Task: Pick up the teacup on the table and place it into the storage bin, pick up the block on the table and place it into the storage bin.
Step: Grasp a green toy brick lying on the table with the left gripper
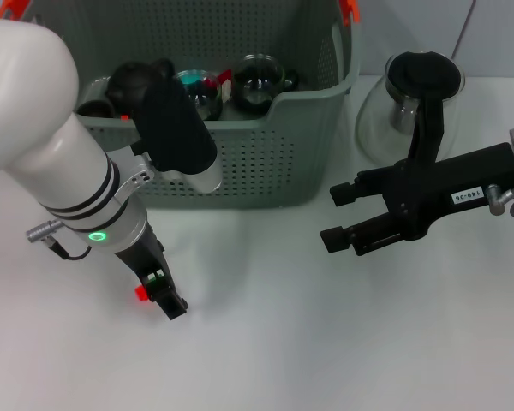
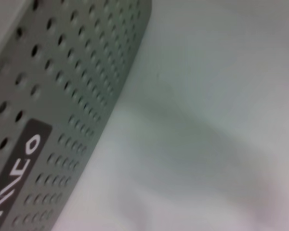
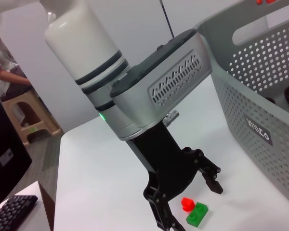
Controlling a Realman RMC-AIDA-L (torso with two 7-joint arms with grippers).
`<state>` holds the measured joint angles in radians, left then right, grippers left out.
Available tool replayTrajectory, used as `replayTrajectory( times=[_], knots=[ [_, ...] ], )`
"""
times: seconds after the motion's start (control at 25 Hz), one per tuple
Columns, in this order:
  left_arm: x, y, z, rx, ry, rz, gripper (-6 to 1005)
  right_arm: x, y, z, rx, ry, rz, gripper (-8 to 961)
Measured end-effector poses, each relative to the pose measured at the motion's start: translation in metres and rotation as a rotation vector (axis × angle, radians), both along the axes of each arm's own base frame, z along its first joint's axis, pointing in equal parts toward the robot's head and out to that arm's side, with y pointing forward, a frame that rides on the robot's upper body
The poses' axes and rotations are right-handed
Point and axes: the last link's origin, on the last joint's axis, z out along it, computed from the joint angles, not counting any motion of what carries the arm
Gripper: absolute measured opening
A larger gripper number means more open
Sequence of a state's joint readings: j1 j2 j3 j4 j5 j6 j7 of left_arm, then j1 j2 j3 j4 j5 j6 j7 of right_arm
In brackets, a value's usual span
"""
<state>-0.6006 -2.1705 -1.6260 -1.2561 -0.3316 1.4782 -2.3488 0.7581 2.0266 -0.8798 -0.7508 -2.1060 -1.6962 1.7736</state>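
The storage bin (image 1: 265, 163) stands at the back centre, with several glass cups inside, and its labelled wall (image 2: 48, 110) fills the left part of the left wrist view. A glass teacup (image 1: 407, 103) with a dark top stands on the table just right of the bin. The block (image 3: 187, 204) is a small red piece lying against a green one (image 3: 196, 214) on the table in front of the bin; the head view shows only a red sliver (image 1: 142, 292). My left gripper (image 3: 188, 199) is open, low over the block, with a finger on each side. My right gripper (image 1: 341, 216) hovers open and empty, in front of the teacup.
White table top (image 1: 325, 342) spreads in front of the bin. My bulky left arm (image 1: 77, 180) covers the bin's left front corner. Beyond the table edge, the right wrist view shows a stool (image 3: 31, 122) and a keyboard (image 3: 12, 211).
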Motion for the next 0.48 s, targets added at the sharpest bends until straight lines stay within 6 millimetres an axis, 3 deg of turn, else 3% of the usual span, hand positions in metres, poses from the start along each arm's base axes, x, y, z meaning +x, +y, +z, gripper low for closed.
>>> replayTrajectory(
  times=[0.48],
  knots=[
    [-0.0052, 0.0023, -0.0027, 0.013, 0.003, 0.007, 964, 0.0018, 0.0007, -0.0005, 0.016, 0.006, -0.008, 944]
  ],
)
